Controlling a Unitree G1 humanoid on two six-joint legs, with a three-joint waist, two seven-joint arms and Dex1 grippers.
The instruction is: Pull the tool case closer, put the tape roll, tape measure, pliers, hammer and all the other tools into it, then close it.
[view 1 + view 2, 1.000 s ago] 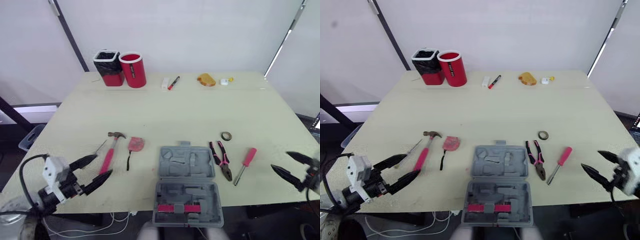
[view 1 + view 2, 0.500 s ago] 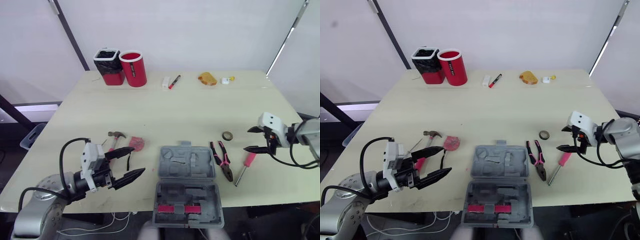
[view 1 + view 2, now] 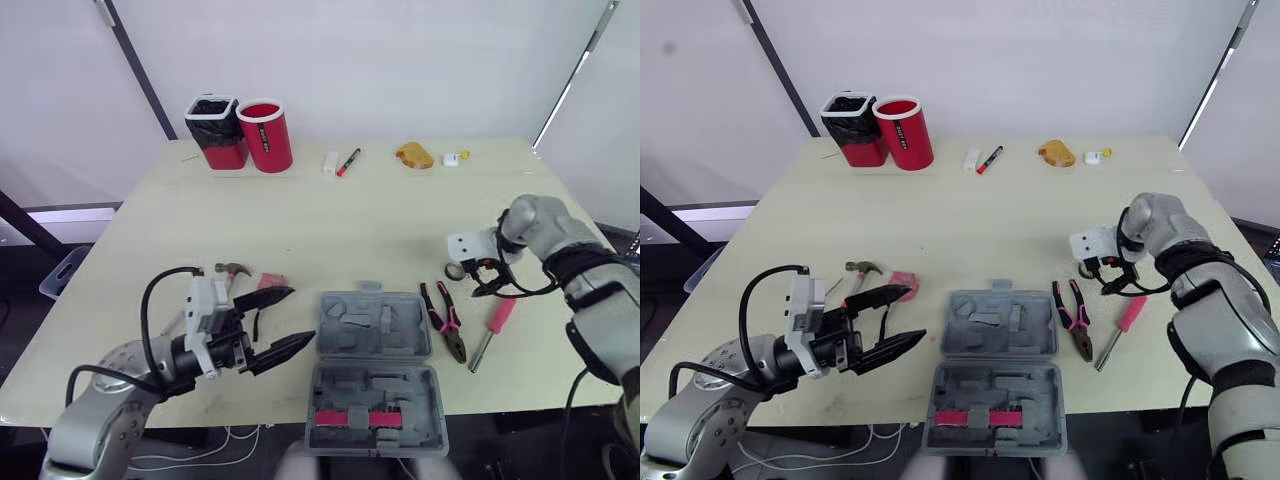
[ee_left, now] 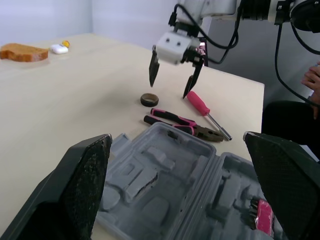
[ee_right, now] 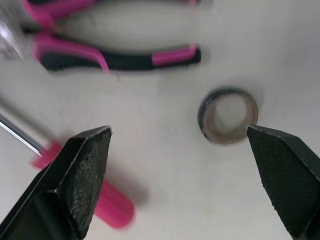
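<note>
We find the case (image 3: 375, 370) lying open at the near edge of the table (image 3: 300, 215), with the pliers (image 3: 442, 320) just to its right, the screwdriver (image 3: 492, 330) right of those, and the tape roll (image 3: 455, 271) behind the pliers. Left of the case lie the tape measure (image 3: 270, 281) and, further left, the hammer (image 3: 233, 269), both behind the left gripper (image 3: 300, 315); the right gripper (image 4: 169, 87) hangs between roll and screwdriver. Along the far edge we see a bin (image 3: 214, 133) and a cup (image 3: 265, 135) side by side at left, and a marker (image 3: 346, 163) near the middle.
</note>
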